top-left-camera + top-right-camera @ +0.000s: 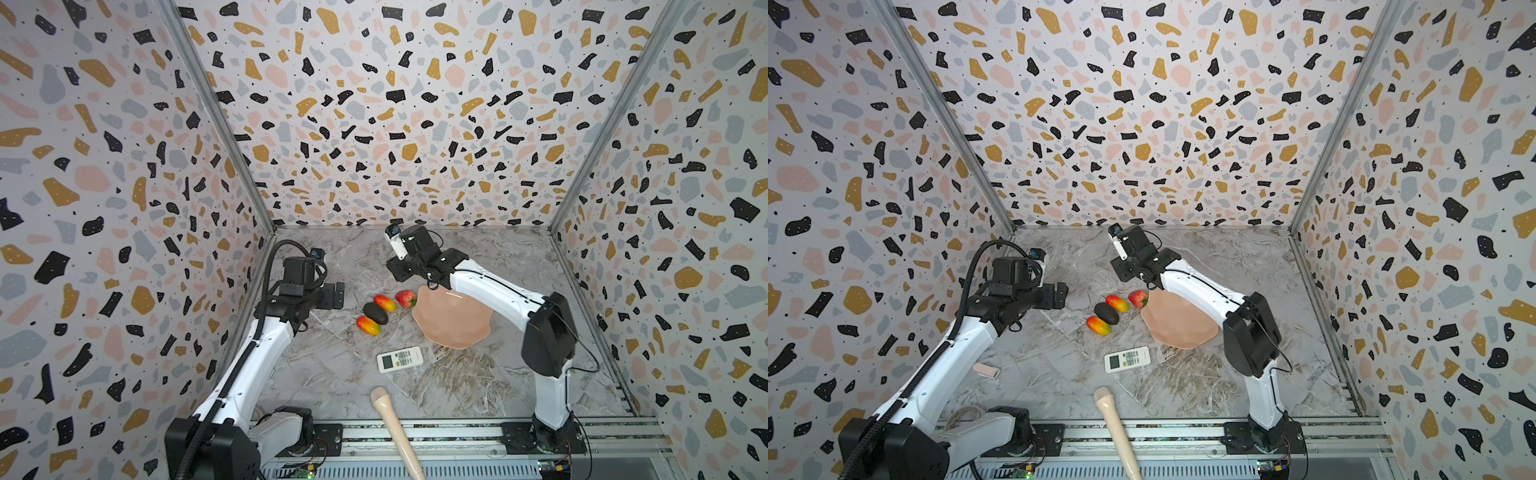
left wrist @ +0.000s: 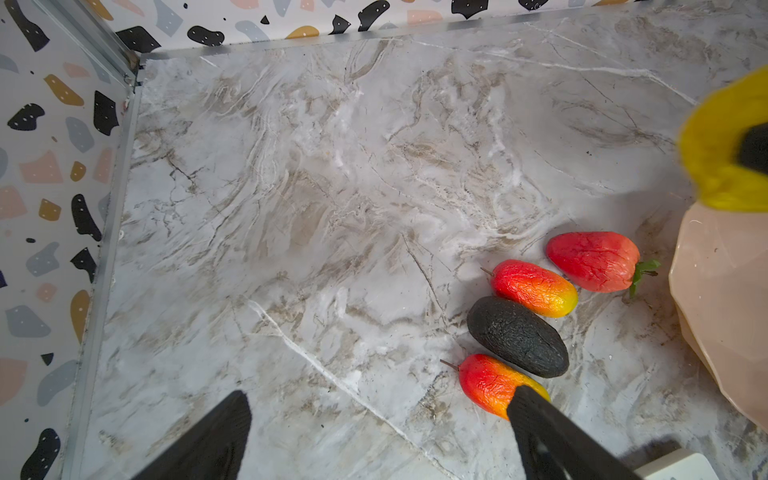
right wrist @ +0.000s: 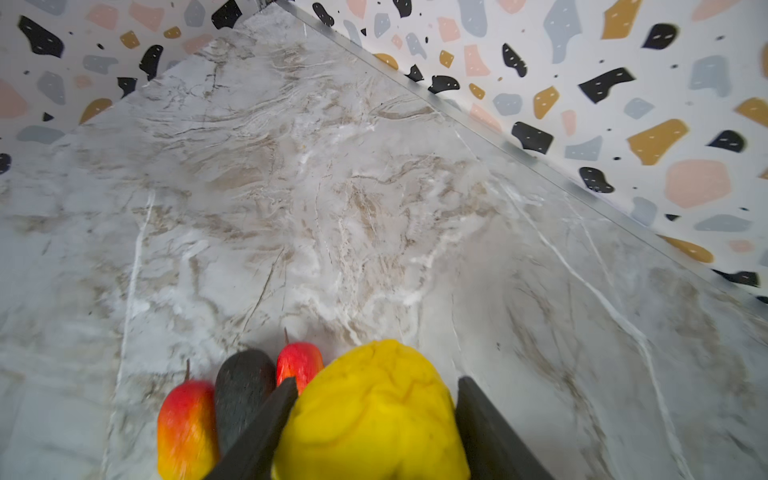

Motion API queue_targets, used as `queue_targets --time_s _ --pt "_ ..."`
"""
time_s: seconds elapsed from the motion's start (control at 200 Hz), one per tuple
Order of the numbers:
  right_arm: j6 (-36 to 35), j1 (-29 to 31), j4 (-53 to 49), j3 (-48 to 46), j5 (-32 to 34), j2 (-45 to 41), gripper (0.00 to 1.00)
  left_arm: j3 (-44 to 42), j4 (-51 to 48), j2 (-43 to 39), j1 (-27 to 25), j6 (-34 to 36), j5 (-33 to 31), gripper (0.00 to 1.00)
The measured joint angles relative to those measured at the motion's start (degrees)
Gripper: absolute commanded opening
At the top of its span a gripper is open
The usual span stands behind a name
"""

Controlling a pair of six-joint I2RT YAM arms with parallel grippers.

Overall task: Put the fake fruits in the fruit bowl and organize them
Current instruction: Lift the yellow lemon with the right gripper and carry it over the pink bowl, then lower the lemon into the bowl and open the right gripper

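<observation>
In both top views, the bowl sat on the counter. Four fruits lay just left of it: two mangoes, one avocado between them, and one strawberry nearest the rim. The right arm reached over the bowl's far-left rim and hid the right jaws. One remote lay in front of the bowl, and one stick at the front edge.

In the left wrist view, the left jaws stood wide apart and held nothing. One finger overlapped the nearer mango. The citrus hung beside the bowl's rim.

In the right wrist view, the right jaws were clamped on the one citrus, a finger on each side, raised off the counter. The avocado and both mangoes lay to the left.
</observation>
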Motion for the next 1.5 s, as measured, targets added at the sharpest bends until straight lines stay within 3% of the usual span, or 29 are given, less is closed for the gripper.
queue_targets --time_s 0.245,0.536,1.036,1.257,1.502 --pt "0.4 -3.3 2.6 -24.6 0.6 -17.9 0.43 0.0 0.0 0.0 0.0 0.0 0.0 1.0" --pt "1.5 -6.1 4.8 -42.0 -1.3 -22.8 0.42 0.0 0.0 0.2 0.0 0.0 0.0 1.0" --pt "1.2 -10.6 13.4 -44.7 -5.0 -16.7 0.42 0.0 0.0 0.5 0.0 0.0 0.0 1.0" --pt "1.1 -10.6 14.6 -44.7 -5.8 -16.2 0.53 0.0 0.0 0.6 0.0 0.0 -0.1 0.99" --pt "1.1 -10.8 14.8 -45.1 -5.8 -16.1 0.54 0.0 0.0 0.6 0.0 0.1 -0.2 1.0"
